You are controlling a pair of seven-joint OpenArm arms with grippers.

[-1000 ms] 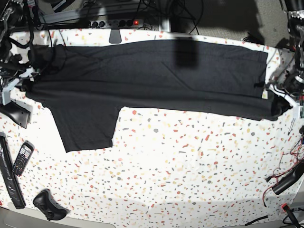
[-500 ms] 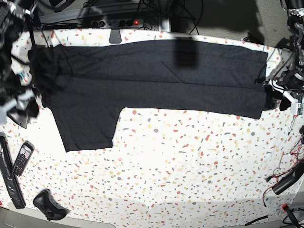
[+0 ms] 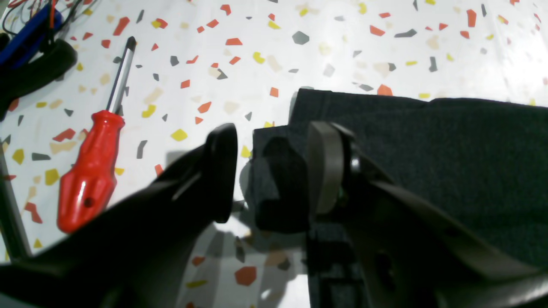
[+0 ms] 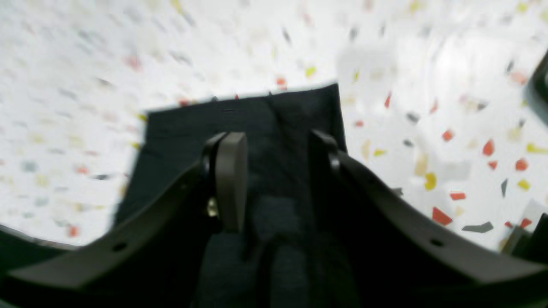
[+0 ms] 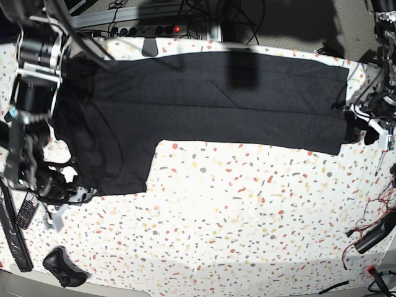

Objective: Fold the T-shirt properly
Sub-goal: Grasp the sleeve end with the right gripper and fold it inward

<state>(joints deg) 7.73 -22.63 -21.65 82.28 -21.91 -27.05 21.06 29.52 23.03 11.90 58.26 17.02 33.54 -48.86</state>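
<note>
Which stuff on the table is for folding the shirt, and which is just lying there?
For the job: T-shirt, left gripper, right gripper.

Just lying about: screwdriver, phone, power strip, black controller.

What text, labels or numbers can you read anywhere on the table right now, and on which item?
None readable in any view.
T-shirt: plain black on the side showing, no print or label visible.
Red screwdriver: no marking legible on its handle.
Phone at the table edge: mostly hidden behind the arm, keys too small to read.
Power strip: only a red light, no legible lettering.
</note>
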